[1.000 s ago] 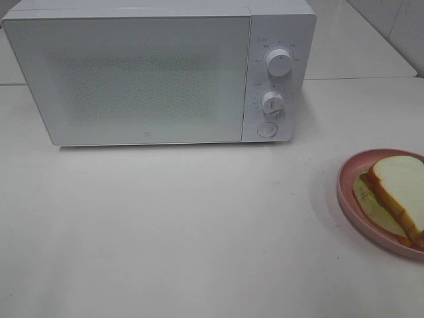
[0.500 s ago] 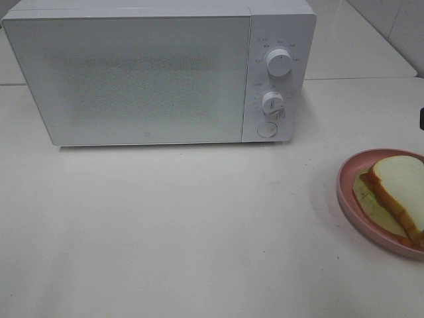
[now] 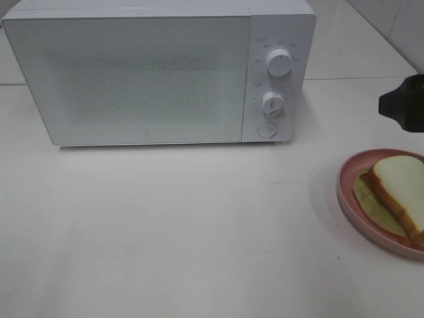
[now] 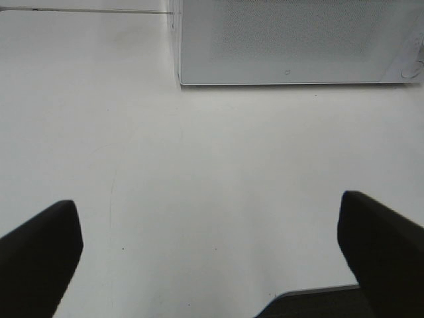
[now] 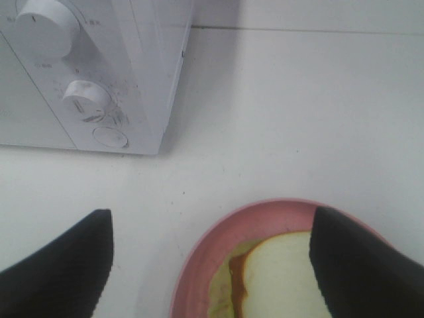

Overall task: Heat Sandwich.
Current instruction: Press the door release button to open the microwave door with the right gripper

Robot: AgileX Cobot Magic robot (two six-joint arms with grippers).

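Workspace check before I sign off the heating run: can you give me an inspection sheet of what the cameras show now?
Surface: white tabletop, bare in front of the oven.
Job's things: white-bread sandwich with yellow-green filling lies on the round pink plate at the right edge; white microwave with two round dials has its door shut.
Clutter: nothing seen.
Grippers: left gripper has its jaws open, holding nothing, above bare table; right gripper has its jaws open, by the far side of the plate.
Cables: nothing seen.
Surroundings: white tiled wall at upper right.
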